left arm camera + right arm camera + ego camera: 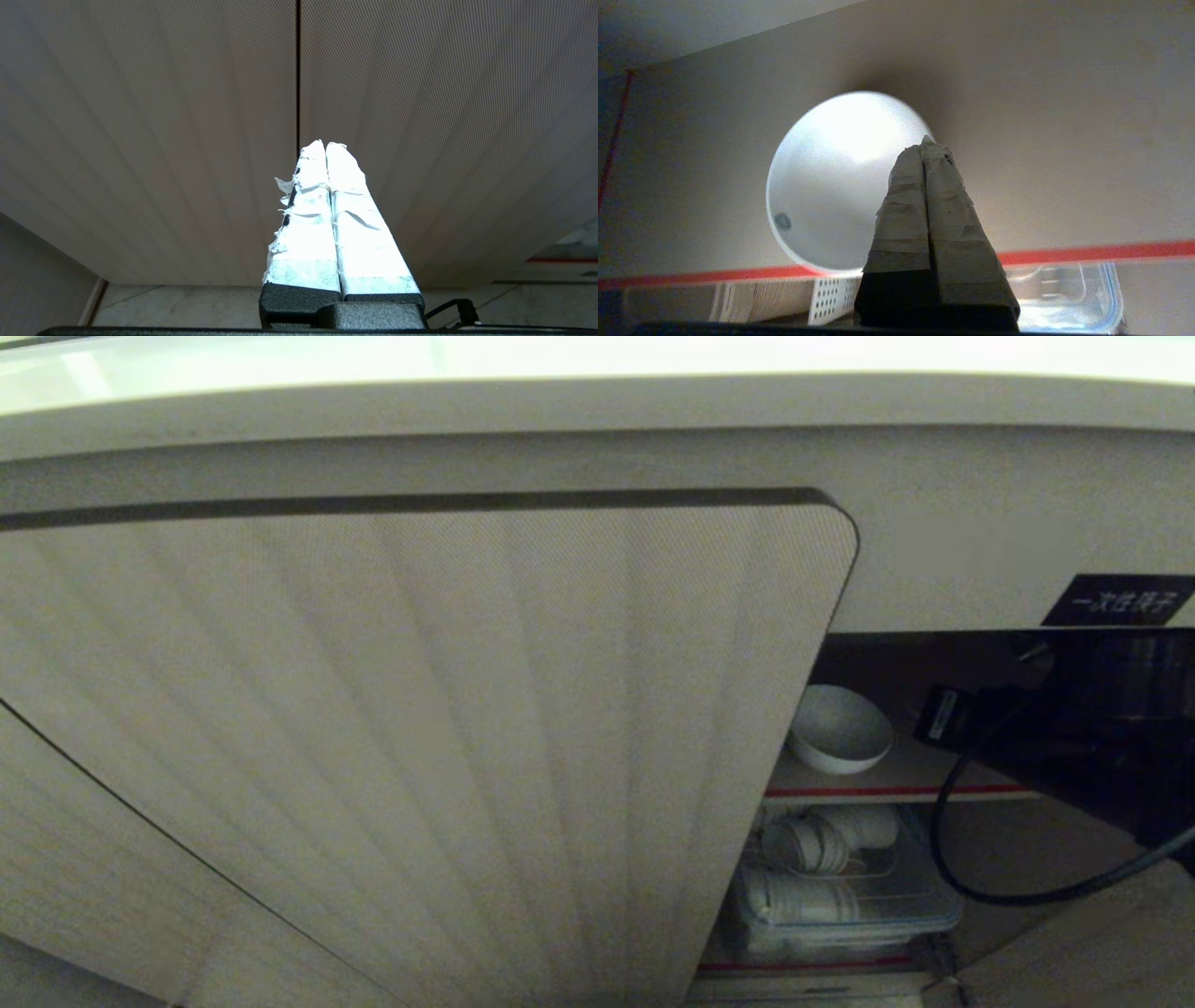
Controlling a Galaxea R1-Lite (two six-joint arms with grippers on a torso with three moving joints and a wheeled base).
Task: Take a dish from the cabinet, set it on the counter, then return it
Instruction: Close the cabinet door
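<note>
The dish (837, 728), a small white bowl, rests tilted on the red-edged upper shelf (896, 791) inside the open cabinet, just right of the closed ribbed door (420, 737). In the right wrist view the dish (831, 186) fills the middle, and my right gripper (927, 140) is shut, its taped fingers pressed together with the tips in line with the bowl's rim and nothing seen between them. The dark right arm (1074, 737) reaches into the opening from the right. My left gripper (324, 143) is shut and parked facing the closed doors. The counter (560, 359) runs above.
On the lower shelf stands a clear plastic box (840, 896) of stacked white dishes, beside a perforated white tray (831, 298). A black label (1118, 600) sits above the opening. A black cable (943, 859) loops down from the right arm.
</note>
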